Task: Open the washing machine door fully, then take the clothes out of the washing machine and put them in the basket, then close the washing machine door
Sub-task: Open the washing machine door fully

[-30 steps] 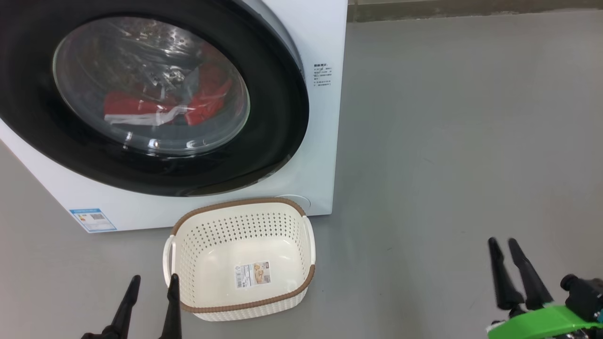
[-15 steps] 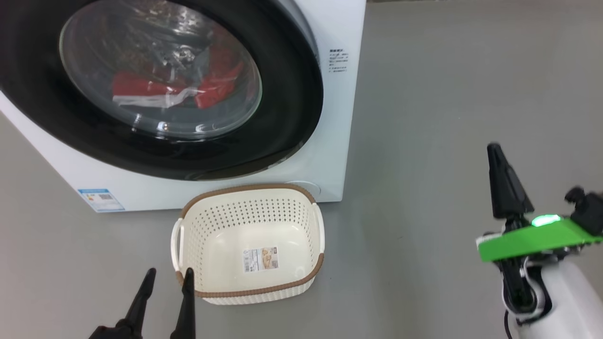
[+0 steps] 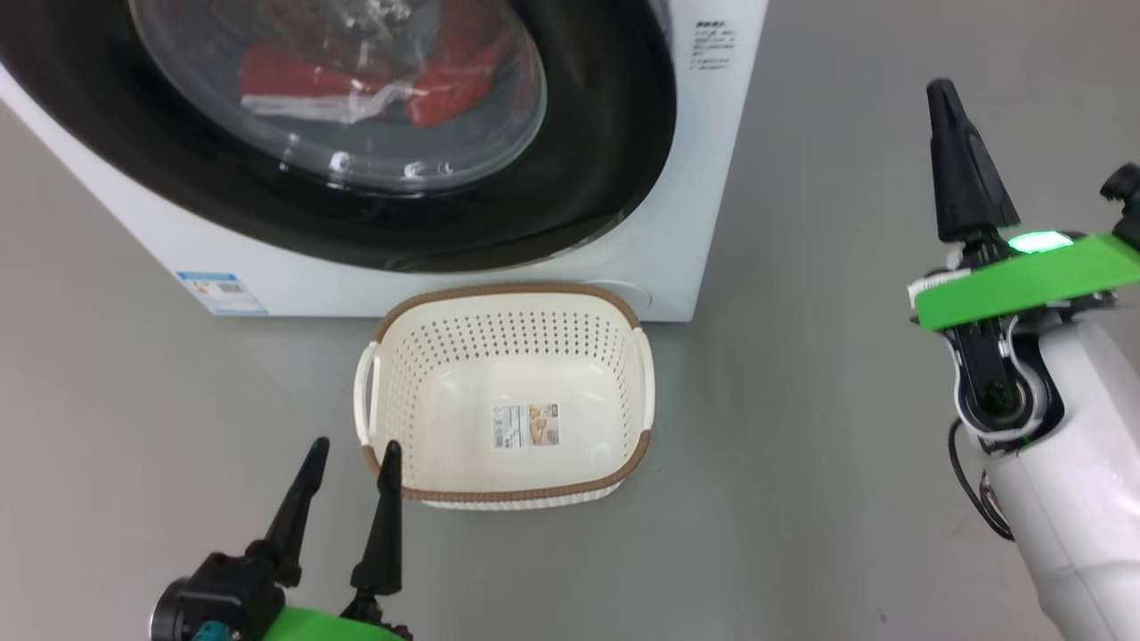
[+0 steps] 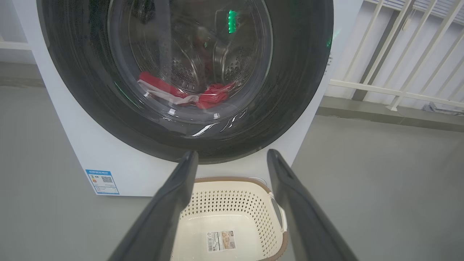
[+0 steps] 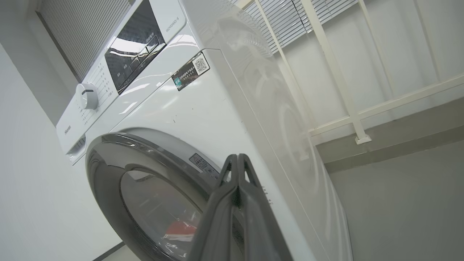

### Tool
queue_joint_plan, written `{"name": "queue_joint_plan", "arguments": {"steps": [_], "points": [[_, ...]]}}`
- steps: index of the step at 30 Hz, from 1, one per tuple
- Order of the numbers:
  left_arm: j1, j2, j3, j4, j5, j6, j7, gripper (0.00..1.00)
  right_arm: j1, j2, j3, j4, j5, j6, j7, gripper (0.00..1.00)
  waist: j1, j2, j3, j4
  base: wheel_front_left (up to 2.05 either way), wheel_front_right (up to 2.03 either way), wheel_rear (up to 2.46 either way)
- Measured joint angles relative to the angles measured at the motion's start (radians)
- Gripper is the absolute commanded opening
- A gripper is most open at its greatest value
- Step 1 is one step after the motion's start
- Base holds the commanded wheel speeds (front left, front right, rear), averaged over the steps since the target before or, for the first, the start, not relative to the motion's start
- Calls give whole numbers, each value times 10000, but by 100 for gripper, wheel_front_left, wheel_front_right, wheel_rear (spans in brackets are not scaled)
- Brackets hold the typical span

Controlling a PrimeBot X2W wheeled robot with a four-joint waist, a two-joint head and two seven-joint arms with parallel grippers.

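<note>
**One closed washing machine door [image 3: 614, 178], clothes [image 3: 445, 85] behind the glass**

The door lies flush on the washing machine [image 3: 704, 223], and the red fabric shows through its window. The basket [image 3: 508, 298] stands on the floor [image 3: 846, 401] just before the machine. The left gripper [image 3: 354, 445], fingers spread wide and empty, hovers at the basket's near left corner. The right gripper [image 3: 942, 89], fingers pressed together on nothing, is raised to the machine's right.

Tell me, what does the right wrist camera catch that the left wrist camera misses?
Right wrist view, not the left: the washing machine's control panel with its white dial, a code sticker, and the right gripper, fingers pressed together. Left wrist view, not the right: the basket on the floor, the blue label, and the left gripper, fingers apart. Both: the washing machine door, the red clothes seen through it, a white railing.
</note>
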Motion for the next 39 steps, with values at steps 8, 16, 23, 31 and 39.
{"name": "queue_joint_plan", "arguments": {"steps": [8,16,23,31,39], "points": [[-474,-6,-278,-10,-130,2,0,100,-1476,-836,1425,299,3367,-2,706,0,0,0,645,446,0,0,0],[-895,-12,-539,-117,-290,2,0,100,-2743,-1452,1864,36,5939,-2,2606,0,0,0,1230,764,0,0,0],[-1301,-17,-798,-199,-470,2,0,100,-3692,-1732,1701,-167,7143,-2,4270,0,0,0,1790,1012,0,0,0],[-1707,-29,-953,-288,-562,4,-2,100,-4474,-1914,1521,330,7612,-2,5793,0,0,0,2381,1312,0,0,0],[-1965,-35,-1210,-368,-738,17,-2,100,-5222,-1923,1243,995,7915,-2,7008,0,0,0,2862,1601,0,0,0]]}}
